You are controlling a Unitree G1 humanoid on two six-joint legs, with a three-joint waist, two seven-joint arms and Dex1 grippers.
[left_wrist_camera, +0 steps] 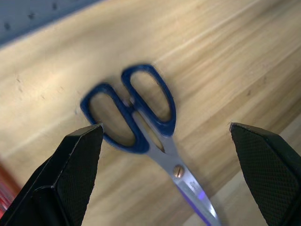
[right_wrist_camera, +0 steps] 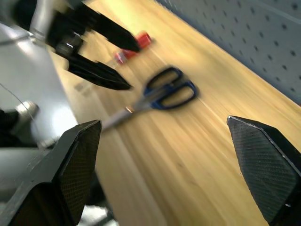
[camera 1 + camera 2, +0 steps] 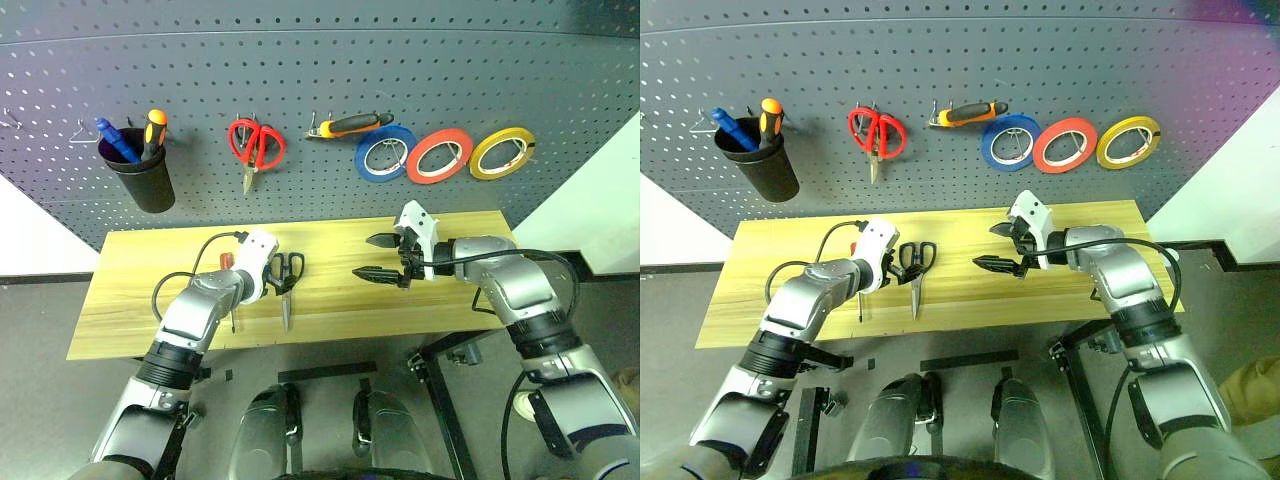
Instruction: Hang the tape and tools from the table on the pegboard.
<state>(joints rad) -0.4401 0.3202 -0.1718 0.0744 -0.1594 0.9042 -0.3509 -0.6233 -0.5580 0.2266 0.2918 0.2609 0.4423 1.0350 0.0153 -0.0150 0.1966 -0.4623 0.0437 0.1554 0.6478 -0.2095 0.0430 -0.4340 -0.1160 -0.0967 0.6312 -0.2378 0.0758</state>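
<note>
So the scissors [image 3: 286, 283] lie on the tabletop [image 3: 130, 300] a bit left of its middle, handles toward the back edge, blades toward the front edge. The screwdriver [image 3: 226, 260] sits just left of them, mostly hidden behind the left gripper [image 3: 279, 277]. The right gripper [image 3: 377, 257] hangs over the right half. Behind the back edge stands the pegboard [image 3: 320, 90], with a cup [image 3: 140, 170] at its left, another pair of scissors [image 3: 256, 145], then an orange-and-black tool [image 3: 350, 124] and three tape rolls [image 3: 440, 154] in a row toward the right.

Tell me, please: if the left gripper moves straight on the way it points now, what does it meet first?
Most likely the blue-handled scissors, lying on the table right ahead of the left gripper, between its open fingers. The depth is unclear.
</note>
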